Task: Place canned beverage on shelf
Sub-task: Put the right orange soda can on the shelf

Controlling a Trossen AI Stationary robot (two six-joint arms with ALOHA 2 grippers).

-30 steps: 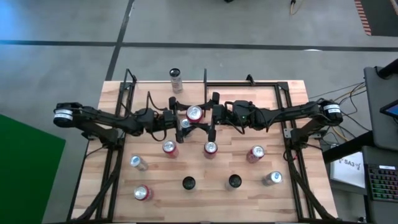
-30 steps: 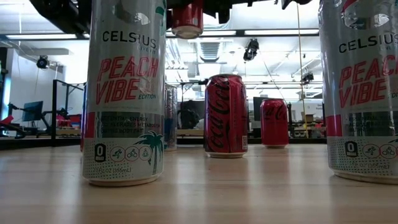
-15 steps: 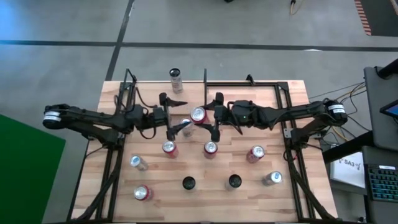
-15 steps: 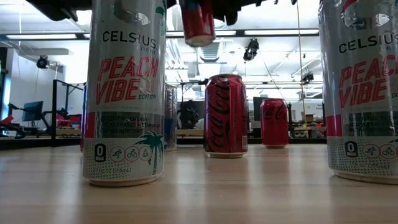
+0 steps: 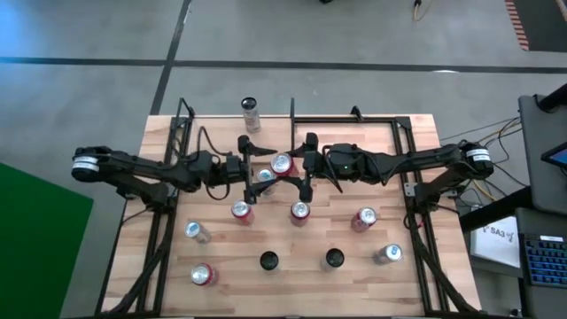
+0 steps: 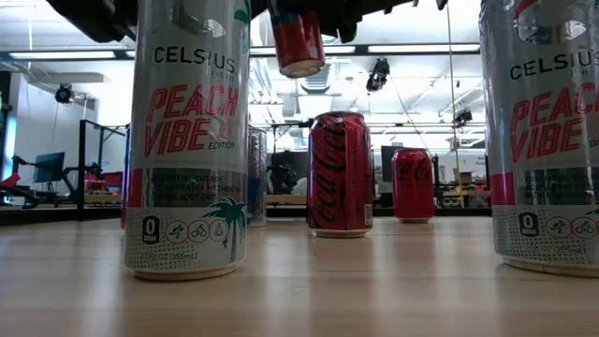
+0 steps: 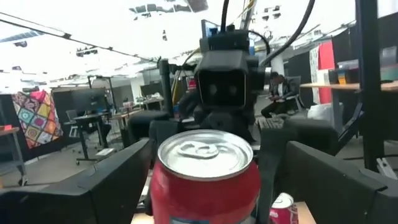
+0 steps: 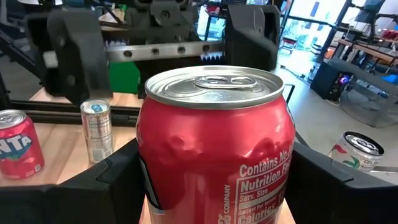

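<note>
- Right gripper (image 5: 306, 167): clamped on red can (image 5: 282, 164), held above the table.
- Left gripper (image 5: 251, 161): fingers wide apart, flanking the can.
- Can: long axis slightly tilted, top up.

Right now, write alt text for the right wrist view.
A red soda can, upright with its pull-tab top showing, fills the view, held between the right tool's dark fingers. Behind it faces the left tool, open; on the wooden table beyond stand a slim silver can and a red can.
</note>
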